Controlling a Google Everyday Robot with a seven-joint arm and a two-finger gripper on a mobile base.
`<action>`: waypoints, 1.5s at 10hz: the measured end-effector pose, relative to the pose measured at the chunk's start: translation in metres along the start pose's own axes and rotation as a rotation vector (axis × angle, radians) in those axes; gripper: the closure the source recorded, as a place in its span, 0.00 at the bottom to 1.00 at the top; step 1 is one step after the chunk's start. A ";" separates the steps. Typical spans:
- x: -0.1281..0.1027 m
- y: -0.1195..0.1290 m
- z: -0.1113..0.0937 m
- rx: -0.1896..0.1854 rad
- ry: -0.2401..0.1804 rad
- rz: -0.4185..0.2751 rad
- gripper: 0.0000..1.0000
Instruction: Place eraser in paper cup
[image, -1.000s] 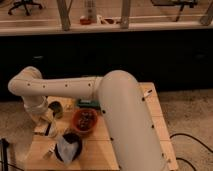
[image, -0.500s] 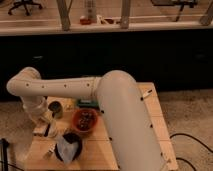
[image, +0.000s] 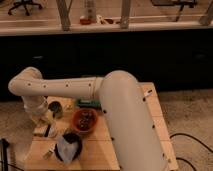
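Note:
The small pale tan paper cup (image: 56, 109) with a dark inside stands upright on the left part of the wooden table (image: 155, 112). My gripper (image: 44, 129) hangs from the bent white arm (image: 65, 86), low over the table's left edge. It is just to the front left of the cup. I cannot pick out the eraser; a small dark and white shape shows at the gripper's tip.
A reddish-brown bowl (image: 85, 121) sits right of the cup. A dark bowl with whitish paper (image: 67, 147) is at the front left. A green flat object (image: 89, 103) lies behind the bowl. The arm's big white link (image: 127, 125) covers the table's middle. A dark counter stands behind.
The arm's elbow is in about the same place and the wrist sits at about the same height beside the cup. The cup and bowls have not moved.

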 end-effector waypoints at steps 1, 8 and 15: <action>0.000 0.000 0.000 0.002 0.001 0.001 0.43; 0.005 0.002 -0.003 0.009 0.000 0.007 0.20; 0.011 0.005 -0.010 0.003 0.005 0.002 0.20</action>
